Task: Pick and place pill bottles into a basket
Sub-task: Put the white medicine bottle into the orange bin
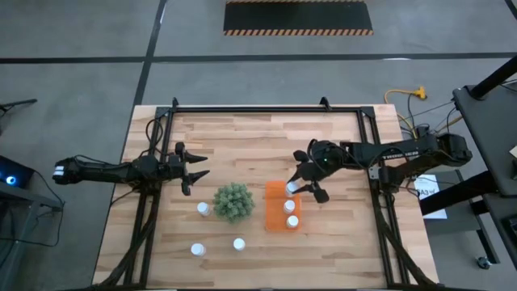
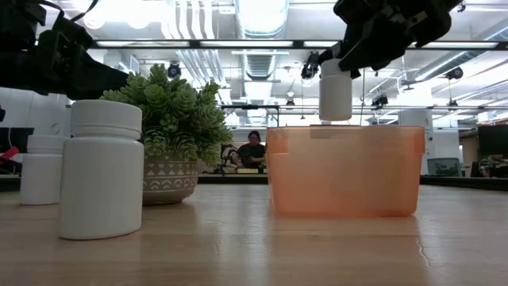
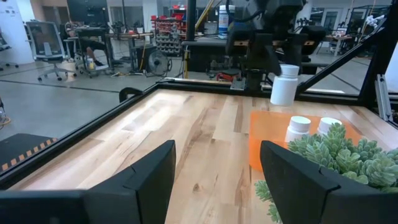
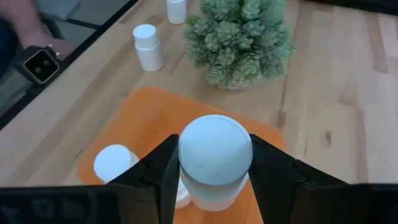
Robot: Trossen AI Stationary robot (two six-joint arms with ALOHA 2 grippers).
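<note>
My right gripper is shut on a white pill bottle above the far end of the orange basket. Two more bottles stand in the basket. Three loose bottles stand on their bases on the table: one left of the plant and two nearer the front edge. My left gripper is open and empty, left of the plant, well above the table; its fingers also show in the left wrist view. My right gripper pinches the bottle's upper part, at and just under the cap, between its two fingers, one on each side. The fingers come from above, slanting in from the table's right. The bottle hangs upright, lifted clear above the basket's rim.
A round green plant in a patterned pot stands just left of the basket. A black frame runs along the table's far edge and sides. A person's hand with a dark device shows beyond the near edge. Bare wood lies at the far middle.
</note>
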